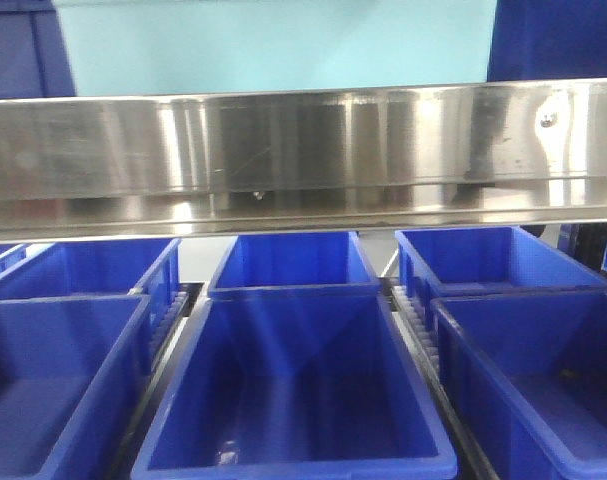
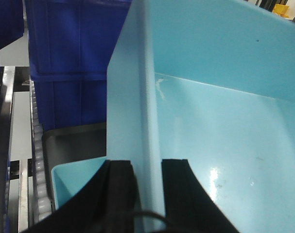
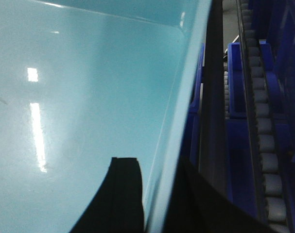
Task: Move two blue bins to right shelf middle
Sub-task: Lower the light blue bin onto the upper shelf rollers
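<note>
The left gripper (image 2: 147,167) straddles the upright side wall of a pale-blue bin (image 2: 225,126), one black finger (image 2: 119,194) outside it and the other inside, both pressed against the plastic. Just beyond the outer finger shows the corner of a second pale-blue tub (image 2: 72,180). Farther out on that side lie a black tray (image 2: 74,141), a roller track (image 2: 38,145) and stacked dark-blue crates (image 2: 74,53). The right gripper (image 3: 154,170) is likewise clamped over the bin's rim, with the glossy floor spreading away on its inner side and more rollers and blue crates on its outer side. From the front, the bin rises behind the shelf tier's brushed-steel front rail (image 1: 303,150), flanked by dark-blue containers (image 1: 553,40). Whether it rests on the tier cannot be told. Open dark-blue crates (image 1: 293,400) line the level below.
</note>
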Controlling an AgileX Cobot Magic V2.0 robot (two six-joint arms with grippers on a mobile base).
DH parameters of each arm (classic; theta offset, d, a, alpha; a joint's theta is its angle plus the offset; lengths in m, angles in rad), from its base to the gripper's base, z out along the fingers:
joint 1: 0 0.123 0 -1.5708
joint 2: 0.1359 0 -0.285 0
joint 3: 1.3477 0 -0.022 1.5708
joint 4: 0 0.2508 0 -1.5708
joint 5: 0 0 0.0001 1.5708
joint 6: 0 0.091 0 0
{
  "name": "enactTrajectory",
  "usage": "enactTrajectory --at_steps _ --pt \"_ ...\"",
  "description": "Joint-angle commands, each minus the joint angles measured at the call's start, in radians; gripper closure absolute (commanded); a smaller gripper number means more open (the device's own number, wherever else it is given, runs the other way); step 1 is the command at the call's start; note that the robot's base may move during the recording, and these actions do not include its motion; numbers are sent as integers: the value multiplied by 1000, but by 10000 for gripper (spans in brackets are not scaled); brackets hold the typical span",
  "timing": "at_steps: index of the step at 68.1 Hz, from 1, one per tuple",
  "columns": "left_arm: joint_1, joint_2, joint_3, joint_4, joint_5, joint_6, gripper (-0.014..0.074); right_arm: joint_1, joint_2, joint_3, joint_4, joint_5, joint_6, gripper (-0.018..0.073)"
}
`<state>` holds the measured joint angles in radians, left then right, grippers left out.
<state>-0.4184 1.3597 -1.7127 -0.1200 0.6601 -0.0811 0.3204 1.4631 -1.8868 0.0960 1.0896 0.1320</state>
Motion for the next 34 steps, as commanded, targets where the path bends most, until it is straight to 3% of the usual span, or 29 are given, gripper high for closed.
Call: enactTrajectory --at_steps 1,34 --pt "6 -16 -15 -7 -82 -24 707 -10 -9 -9 -30 -6 -30 712" --pt "6 -16 -15 -7 -82 -24 707 -10 -9 -9 -30 -6 -30 712"
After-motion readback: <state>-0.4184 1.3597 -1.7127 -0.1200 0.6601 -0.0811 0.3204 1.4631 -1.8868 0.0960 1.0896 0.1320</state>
